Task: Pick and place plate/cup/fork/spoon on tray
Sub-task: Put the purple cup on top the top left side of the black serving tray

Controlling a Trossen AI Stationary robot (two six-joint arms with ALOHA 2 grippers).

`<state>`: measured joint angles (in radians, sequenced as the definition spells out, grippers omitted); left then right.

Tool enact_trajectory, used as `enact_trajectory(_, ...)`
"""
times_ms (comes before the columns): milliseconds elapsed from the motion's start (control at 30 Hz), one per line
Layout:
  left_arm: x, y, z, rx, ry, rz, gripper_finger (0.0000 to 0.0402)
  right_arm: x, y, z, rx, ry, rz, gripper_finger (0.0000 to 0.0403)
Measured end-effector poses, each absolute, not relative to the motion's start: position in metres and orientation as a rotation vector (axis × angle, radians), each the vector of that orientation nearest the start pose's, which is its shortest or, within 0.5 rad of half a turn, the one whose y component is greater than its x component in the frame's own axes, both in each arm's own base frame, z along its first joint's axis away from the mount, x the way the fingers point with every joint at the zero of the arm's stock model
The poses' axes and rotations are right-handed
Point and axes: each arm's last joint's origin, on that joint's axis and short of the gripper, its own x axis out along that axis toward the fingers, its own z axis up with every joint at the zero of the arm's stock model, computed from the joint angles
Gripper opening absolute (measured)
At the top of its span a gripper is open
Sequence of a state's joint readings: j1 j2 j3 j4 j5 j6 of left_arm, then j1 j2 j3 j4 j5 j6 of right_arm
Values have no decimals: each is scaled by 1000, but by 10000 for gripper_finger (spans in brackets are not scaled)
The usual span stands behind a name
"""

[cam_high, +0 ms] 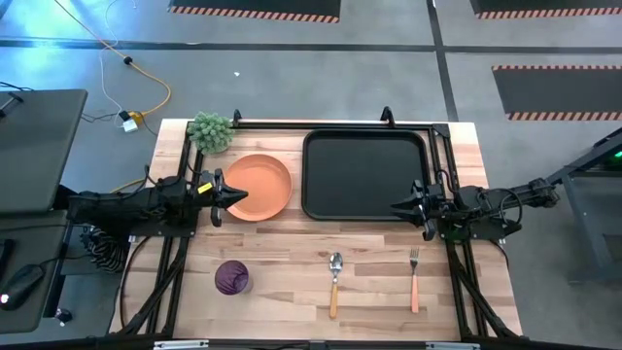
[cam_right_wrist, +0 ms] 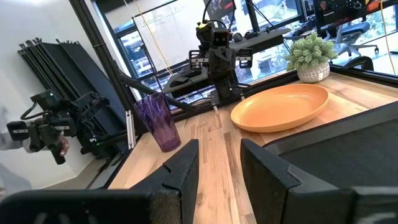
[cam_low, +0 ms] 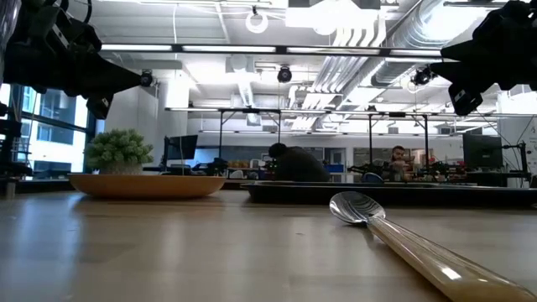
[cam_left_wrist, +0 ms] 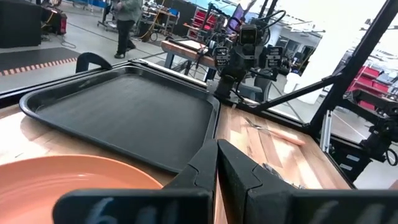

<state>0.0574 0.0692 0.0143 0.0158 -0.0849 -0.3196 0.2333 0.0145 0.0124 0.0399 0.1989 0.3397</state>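
Note:
The orange plate (cam_high: 258, 187) rests flat on the wooden table, left of the black tray (cam_high: 364, 175). The purple cup (cam_high: 231, 278) stands upright near the front left. The spoon (cam_high: 334, 282) and the fork (cam_high: 414, 280) lie flat near the front edge, with their handles toward that edge. My left gripper (cam_high: 238, 197) points level over the plate's left rim, shut and holding nothing (cam_left_wrist: 217, 163). My right gripper (cam_high: 397, 206) points level above the tray's near right corner. It is open, with nothing between its fingers (cam_right_wrist: 219, 163).
A green fuzzy plant ball (cam_high: 211, 131) sits at the table's far left corner, behind the plate. A black metal frame (cam_high: 389, 121) runs along the table's far edge and sides. Bare wood lies between the cup, the spoon and the fork.

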Motion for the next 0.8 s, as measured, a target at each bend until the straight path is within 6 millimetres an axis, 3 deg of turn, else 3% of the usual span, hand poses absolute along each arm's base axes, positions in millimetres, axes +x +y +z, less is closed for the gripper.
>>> enact_trajectory(800, 101, 10, 165, -493, -22, 202, 3, 96, 17, 173, 405, -56, 38, 110)
